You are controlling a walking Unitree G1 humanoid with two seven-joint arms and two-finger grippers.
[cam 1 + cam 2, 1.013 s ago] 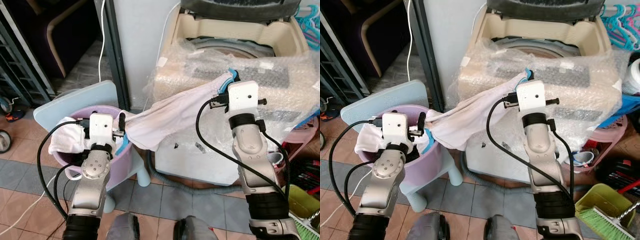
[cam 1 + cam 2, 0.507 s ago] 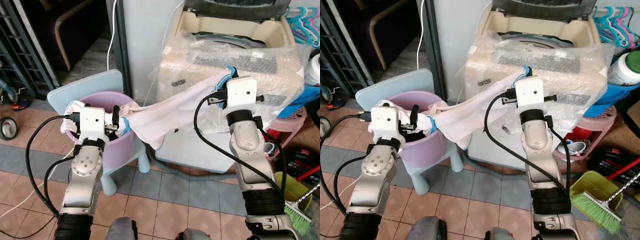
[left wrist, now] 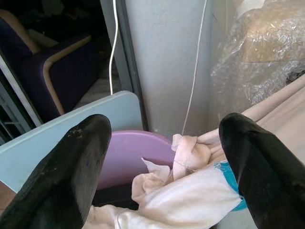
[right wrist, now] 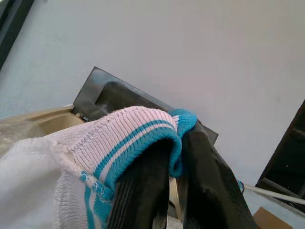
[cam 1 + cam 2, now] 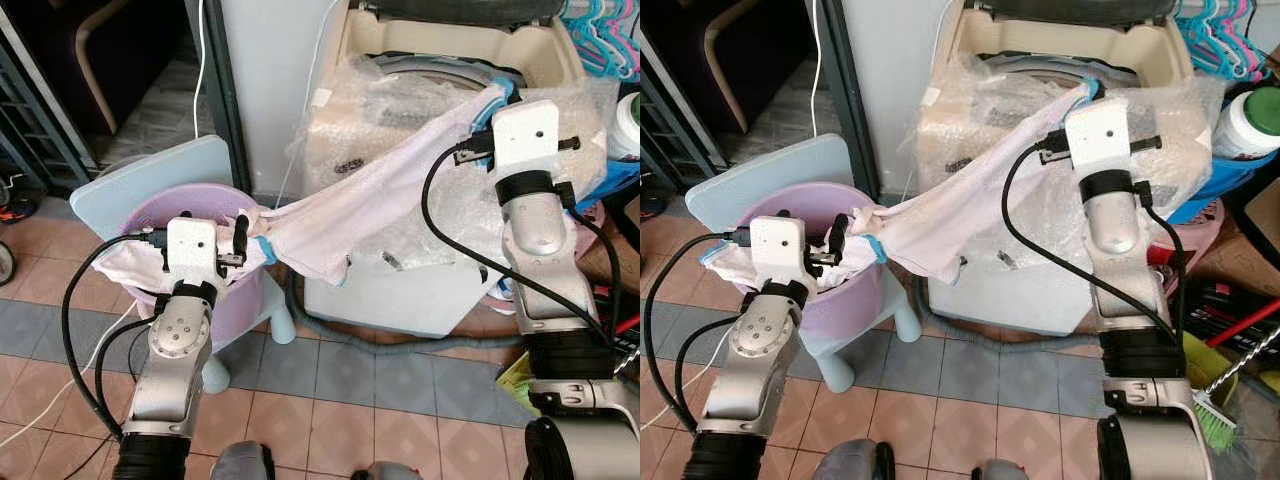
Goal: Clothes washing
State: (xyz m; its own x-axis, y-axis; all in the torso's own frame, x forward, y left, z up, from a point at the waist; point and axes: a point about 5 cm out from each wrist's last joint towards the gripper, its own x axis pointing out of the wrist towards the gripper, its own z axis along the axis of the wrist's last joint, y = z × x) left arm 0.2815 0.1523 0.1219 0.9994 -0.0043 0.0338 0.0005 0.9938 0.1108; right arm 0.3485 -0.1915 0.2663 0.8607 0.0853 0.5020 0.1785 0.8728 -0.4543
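Note:
A pale pink garment [image 5: 370, 195] with blue trim stretches from the purple basin [image 5: 140, 207] up to the front of the beige top-loading washing machine [image 5: 455, 45], whose lid stands open. My right gripper [image 5: 497, 95] is shut on the garment's striped collar [image 4: 138, 136], high over the machine's bubble-wrapped front edge. My left gripper [image 3: 164, 138] is open just above the basin, with the garment's lower end and other white clothes [image 5: 130, 262] lying under its fingers [image 3: 71, 162].
The basin sits on a light blue stool [image 5: 150, 185] beside a grey pillar. A grey hose [image 5: 400, 347] lies on the tiled floor below the machine. At the right are a white jar with a green lid [image 5: 1245, 118], hangers [image 5: 1215, 30] and a broom [image 5: 1215, 420].
My right gripper has lifted the garment's collar higher and further over the washing machine's front, pulling the cloth taut. The left gripper stays by the basin. The camera has shifted.

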